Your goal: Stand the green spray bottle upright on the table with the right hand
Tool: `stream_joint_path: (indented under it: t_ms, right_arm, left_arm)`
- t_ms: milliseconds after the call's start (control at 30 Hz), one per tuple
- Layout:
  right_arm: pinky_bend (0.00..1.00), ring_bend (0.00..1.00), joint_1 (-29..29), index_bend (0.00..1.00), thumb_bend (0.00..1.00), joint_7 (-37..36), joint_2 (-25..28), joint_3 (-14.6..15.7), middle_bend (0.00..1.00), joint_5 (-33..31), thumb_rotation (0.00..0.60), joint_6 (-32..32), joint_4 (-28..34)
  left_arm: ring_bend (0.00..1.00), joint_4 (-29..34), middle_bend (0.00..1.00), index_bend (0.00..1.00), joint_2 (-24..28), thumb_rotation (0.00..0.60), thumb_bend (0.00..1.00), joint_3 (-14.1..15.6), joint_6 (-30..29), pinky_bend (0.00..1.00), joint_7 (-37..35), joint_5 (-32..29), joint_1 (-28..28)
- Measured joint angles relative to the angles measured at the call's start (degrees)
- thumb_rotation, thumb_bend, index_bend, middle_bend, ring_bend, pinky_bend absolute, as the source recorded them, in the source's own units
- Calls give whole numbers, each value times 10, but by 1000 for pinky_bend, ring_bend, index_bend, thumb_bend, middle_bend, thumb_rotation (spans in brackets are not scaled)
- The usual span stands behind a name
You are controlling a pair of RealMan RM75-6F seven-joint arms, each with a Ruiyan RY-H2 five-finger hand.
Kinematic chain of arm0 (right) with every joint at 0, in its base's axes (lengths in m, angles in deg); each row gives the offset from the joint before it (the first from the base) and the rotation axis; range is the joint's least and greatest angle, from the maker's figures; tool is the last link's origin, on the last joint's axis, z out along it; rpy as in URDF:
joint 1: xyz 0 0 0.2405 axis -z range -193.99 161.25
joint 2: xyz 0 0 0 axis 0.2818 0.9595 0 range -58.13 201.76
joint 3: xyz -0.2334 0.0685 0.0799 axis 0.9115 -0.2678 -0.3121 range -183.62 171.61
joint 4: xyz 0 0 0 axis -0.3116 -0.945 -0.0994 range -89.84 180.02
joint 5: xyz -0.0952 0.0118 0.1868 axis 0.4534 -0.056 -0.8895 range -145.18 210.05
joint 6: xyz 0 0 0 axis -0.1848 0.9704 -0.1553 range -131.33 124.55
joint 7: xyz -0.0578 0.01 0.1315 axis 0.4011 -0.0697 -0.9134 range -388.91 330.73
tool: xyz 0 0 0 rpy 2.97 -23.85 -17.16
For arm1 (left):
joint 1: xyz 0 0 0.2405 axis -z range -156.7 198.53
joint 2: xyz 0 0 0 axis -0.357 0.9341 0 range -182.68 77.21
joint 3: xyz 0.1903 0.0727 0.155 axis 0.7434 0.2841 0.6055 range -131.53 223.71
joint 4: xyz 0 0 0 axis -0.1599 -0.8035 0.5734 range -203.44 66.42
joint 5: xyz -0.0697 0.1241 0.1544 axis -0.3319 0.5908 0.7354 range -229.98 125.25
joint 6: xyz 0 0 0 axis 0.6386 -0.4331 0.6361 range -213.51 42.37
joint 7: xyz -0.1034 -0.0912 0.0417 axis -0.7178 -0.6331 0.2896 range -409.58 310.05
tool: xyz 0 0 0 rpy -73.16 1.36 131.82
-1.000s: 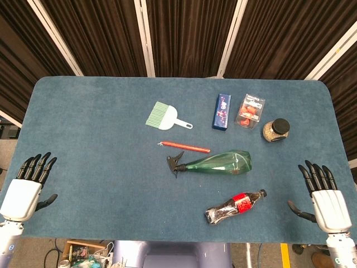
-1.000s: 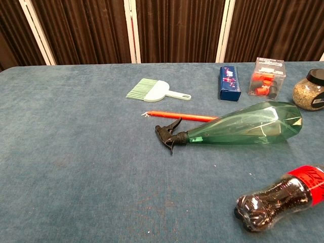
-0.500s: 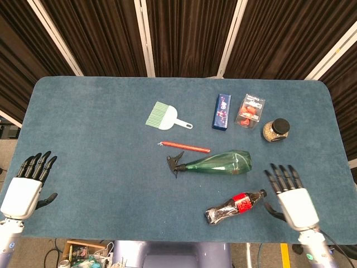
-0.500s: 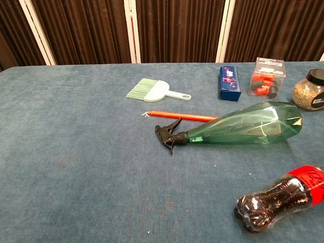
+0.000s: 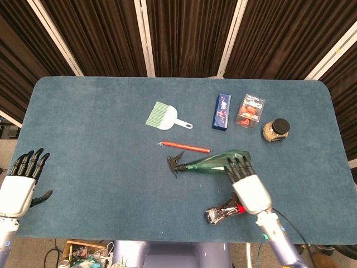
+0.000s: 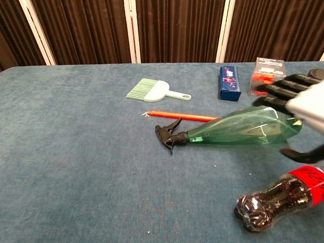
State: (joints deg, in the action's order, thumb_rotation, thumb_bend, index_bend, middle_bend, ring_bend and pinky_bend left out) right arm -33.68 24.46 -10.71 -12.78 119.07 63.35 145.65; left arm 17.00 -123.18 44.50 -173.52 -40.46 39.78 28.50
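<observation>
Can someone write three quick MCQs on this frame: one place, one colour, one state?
1. Where does the orange pencil lie?
A. just behind the green spray bottle
B. in front of the cola bottle
C. on top of the brush

2. What colour is the spray bottle's nozzle?
A. white
B. black
C. red

3. How is the green spray bottle now?
A. standing upright
B. lifted clear of the table
C. lying on its side

Answers:
1 A: in both views the pencil lies on the far side of the bottle's neck.
2 B: the trigger head is black against the green body.
3 C: it lies flat, nozzle pointing left, with the right hand spread over its wide end and no grip visible; the left hand sits open at the table edge.
</observation>
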Motion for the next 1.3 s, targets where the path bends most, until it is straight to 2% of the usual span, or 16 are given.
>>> stream_joint_path:
  t_ms: [333,567,1000,1300]
  right_arm:
    - [0,0,-44,132,382,124,-65,-22,0,-64,600,-29,13]
    - [0,0,-91,149,381,162,-111,-42,0,-126,600,-63,-17]
    - [0,0,-164,168,394,154,-162,-61,0,-170,600,-110,-135]
    - [0,0,-197,176,415,138,-175,-56,0,-207,600,-138,-190]
  left_arm:
    - [0,-3,0,0,2,600,24,-10,1,100,-11,-18,0]
    - [0,-10,0,0,2,600,24,-21,15,100,-13,-42,5]
    - [0,-23,0,0,-2,600,25,-33,37,100,-21,-71,13]
    - [0,-25,0,0,-2,600,25,-42,54,100,-17,-96,19]
